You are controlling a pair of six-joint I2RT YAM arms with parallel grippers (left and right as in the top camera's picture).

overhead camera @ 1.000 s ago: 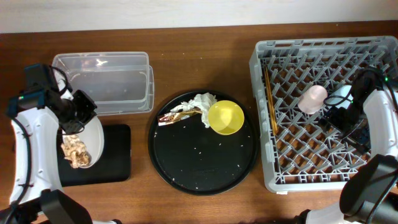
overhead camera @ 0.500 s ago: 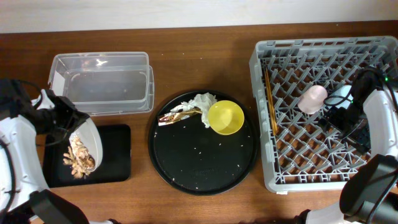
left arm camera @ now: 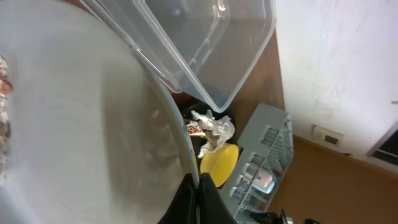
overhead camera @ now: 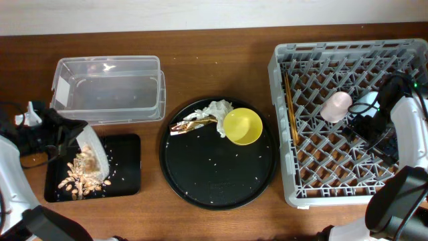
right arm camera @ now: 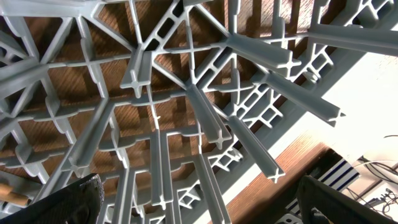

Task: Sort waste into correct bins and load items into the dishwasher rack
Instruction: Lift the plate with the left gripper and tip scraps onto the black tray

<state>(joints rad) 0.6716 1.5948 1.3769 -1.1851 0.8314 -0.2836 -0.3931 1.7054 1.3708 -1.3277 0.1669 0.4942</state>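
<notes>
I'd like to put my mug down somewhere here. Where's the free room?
The round tray's half nearer the robot is almost bare. Bare wood lies beyond it, between the clear box and the rack. Crowded: the tray's far edge, with tissue, wrapper and bowl.

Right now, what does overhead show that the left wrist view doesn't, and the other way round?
Only overhead: the flat tray with scraps lying on it, and the chopsticks in the rack. Only left wrist: the left gripper pinching the plate's rim, seen close up, and the wall behind the table. Both: the tilted plate, clear box, tissue, yellow bowl and the rack.
</notes>
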